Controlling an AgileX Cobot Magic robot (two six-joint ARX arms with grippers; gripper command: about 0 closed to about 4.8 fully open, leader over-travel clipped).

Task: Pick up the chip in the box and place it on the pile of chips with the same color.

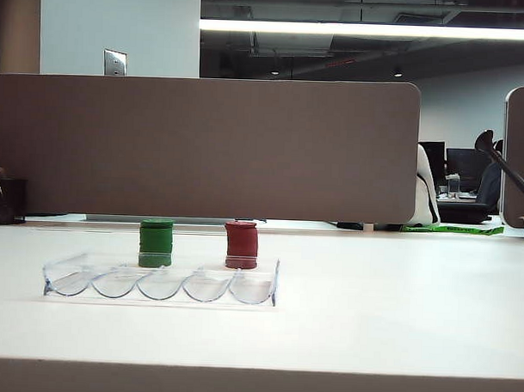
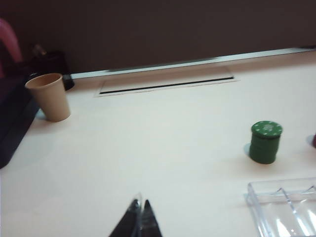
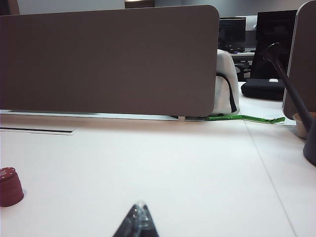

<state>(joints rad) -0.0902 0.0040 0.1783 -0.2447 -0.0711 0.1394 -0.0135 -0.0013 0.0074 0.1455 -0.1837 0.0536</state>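
Note:
The clear box lies on the white table, and none of its scalloped grooves holds a chip. Behind it stands the green pile of chips. In the left wrist view the pile is topped by a green chip with white dots on its face. A corner of the box shows near it. My left gripper is shut and empty, off to one side of the pile and well apart from it. My right gripper is shut and empty over bare table. Neither gripper shows in the exterior view.
A red chip stack stands behind the box, right of the green pile; it also shows as the red stack. A brown paper cup stands far from the pile. A grey partition closes the back. A black rod leans at the right.

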